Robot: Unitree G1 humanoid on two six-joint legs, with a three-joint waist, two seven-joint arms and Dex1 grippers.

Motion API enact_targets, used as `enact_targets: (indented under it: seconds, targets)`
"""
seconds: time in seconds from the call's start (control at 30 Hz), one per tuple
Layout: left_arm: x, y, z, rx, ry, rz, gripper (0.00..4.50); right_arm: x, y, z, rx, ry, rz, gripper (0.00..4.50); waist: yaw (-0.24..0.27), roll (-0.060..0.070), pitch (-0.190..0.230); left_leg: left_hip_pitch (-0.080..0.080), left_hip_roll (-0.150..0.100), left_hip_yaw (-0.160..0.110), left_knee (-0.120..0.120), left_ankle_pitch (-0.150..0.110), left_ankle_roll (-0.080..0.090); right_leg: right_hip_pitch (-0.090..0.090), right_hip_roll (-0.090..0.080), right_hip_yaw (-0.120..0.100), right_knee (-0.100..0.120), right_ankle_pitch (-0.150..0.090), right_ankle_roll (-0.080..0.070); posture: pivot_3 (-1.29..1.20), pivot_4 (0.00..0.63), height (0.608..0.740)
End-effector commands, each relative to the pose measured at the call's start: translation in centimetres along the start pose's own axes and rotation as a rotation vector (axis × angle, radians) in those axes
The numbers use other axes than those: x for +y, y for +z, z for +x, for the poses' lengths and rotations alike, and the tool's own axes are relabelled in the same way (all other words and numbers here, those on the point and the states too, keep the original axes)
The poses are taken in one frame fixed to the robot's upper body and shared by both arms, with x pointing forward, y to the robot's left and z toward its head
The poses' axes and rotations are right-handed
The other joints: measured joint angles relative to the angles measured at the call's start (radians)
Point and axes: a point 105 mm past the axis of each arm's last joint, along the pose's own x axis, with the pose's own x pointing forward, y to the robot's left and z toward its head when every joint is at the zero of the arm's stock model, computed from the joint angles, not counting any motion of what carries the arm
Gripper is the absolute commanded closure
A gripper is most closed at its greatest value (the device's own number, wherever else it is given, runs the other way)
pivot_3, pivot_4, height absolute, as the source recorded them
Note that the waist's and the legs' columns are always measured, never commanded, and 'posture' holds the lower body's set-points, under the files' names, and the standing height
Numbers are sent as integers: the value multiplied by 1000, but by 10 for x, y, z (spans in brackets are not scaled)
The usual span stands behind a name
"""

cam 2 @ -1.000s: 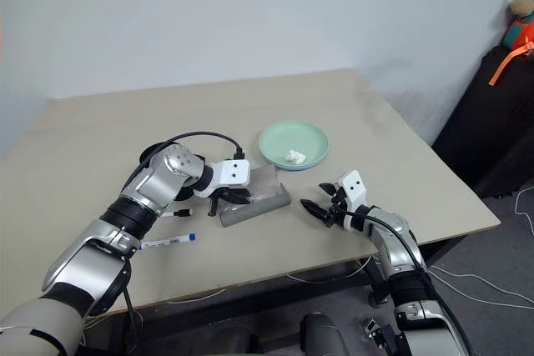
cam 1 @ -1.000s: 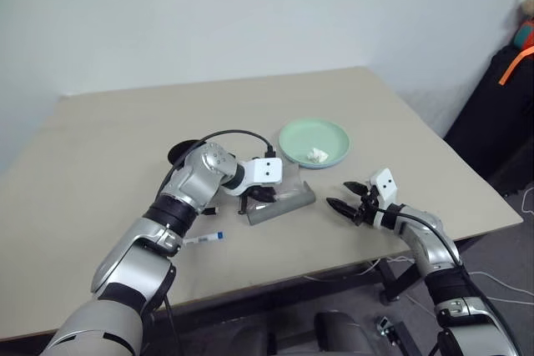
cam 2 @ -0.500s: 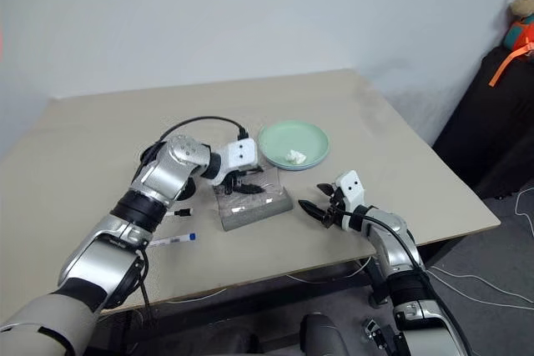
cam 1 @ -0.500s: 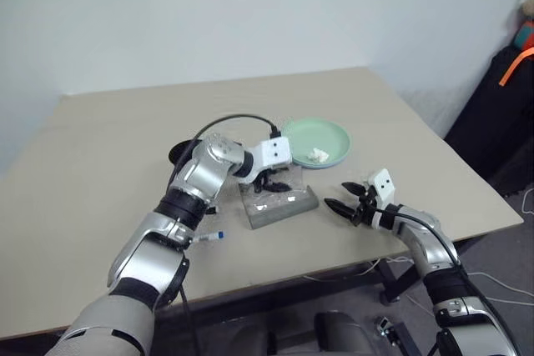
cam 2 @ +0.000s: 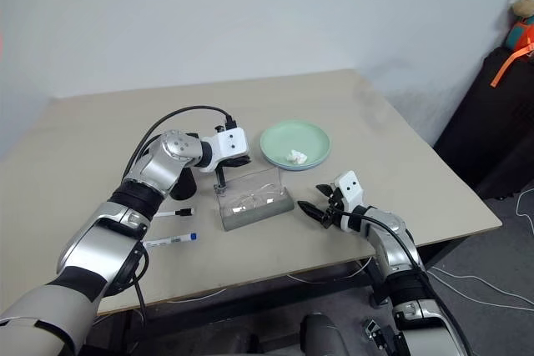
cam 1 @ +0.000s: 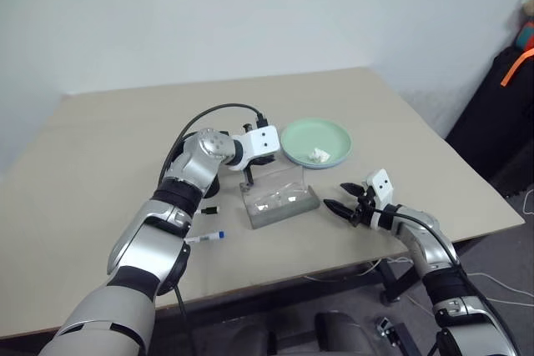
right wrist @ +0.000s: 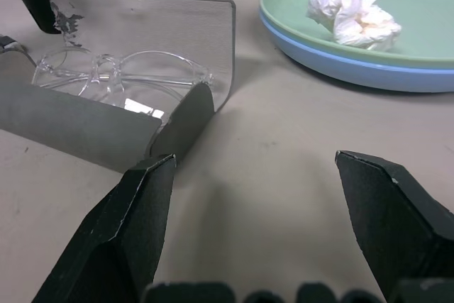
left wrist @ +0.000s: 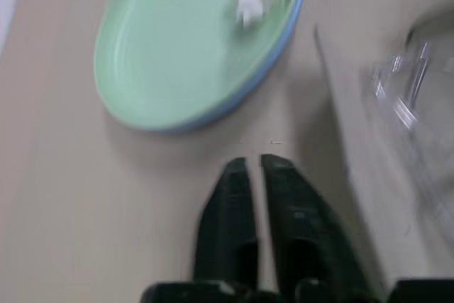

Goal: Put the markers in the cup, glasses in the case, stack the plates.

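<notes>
With the glasses (right wrist: pixel 124 72) lying in the open case (cam 1: pixel 282 203) at frame centre, the left gripper (cam 1: pixel 249 178), fingers pressed together and empty, hangs by its back wall; a careless swing could tip it. The right gripper (cam 1: pixel 343 198) waits spread, lower right.

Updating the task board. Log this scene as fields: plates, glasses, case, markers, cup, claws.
plates: stacked, green on blue, white lump on top
glasses: in the case
case: open
markers: blue-ended one and black-ended one on the table, not in the cup
cup: behind the left arm, mostly hidden
left claw: shut, empty, between plates and case
right claw: open, empty
</notes>
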Motion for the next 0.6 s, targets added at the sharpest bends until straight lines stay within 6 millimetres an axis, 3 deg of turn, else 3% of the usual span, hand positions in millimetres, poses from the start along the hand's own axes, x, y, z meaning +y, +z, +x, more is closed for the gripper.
enact_targets:
  seconds: [0.03,0.2,0.6]
  targets:
    - [10,4,-2,21,34,70,4409,-1,22,2,-59,-2,-46,587,0,0,0,0,0,0,0,0,0,0,0,0,0,0,0,0,0,728]
    - [-20,2,-2,-2,-147,67,4409,-2,28,2,-71,5,-42,587,-1,0,0,-1,0,0,0,-1,1,0,0,0,0,0,1,0,0,728]
    - [-49,24,-30,-179,-337,-28,4409,-5,41,-8,-135,21,-11,587,-2,-1,0,0,0,1,0,-1,1,0,0,1,0,0,1,0,0,728]
